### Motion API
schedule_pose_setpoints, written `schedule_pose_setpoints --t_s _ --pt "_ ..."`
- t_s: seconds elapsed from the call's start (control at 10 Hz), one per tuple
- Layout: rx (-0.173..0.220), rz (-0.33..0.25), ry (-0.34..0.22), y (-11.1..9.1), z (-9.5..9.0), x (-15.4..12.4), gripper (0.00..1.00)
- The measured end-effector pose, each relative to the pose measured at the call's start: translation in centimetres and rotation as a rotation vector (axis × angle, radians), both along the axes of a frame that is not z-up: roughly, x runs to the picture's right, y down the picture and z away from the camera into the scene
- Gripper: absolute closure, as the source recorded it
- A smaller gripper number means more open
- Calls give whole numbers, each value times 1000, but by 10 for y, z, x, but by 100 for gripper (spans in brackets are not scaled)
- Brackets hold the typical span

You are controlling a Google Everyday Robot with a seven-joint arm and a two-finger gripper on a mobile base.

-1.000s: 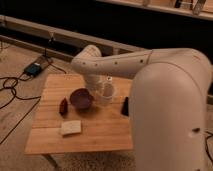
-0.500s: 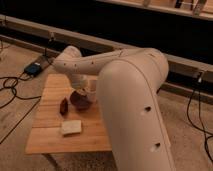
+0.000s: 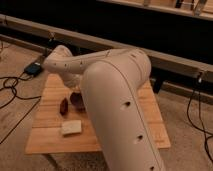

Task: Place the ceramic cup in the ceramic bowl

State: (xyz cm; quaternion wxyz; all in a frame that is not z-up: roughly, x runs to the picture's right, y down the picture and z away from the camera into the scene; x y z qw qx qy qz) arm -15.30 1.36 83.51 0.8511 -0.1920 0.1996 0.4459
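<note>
The gripper (image 3: pixel 75 89) hangs low over the wooden table (image 3: pixel 50 92), with the maroon ceramic bowl (image 3: pixel 78 101) directly beneath it. Whether it is spread or pinching I cannot tell, and the ceramic cup is hidden behind the robot's arm (image 3: pixel 112 100). A reddish-brown lump (image 3: pixel 64 106) lies just beside the gripper. Best to centre over the bowl, lower straight, and release only once the cup sits upright

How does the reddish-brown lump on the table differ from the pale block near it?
The reddish-brown lump is dark and rounded; the pale block is cream, flat and rectangular. The lump looks smaller than the block. The lump lies beside the ceramic bowl, where the end effector hangs; the block lies apart, nearer the front edge. Both rest on the wooden table.
</note>
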Motion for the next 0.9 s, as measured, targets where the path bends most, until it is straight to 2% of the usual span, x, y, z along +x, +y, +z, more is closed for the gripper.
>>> schedule_pose_setpoints --t_s 0.3,0.5,0.6,0.9 --pt "-27 12 -28 13 11 -9 100" --pt "-31 3 -34 21 19 -10 98" --pt "-24 -14 -34 25 25 -10 91" --pt "-5 -54 -33 33 40 -12 61"
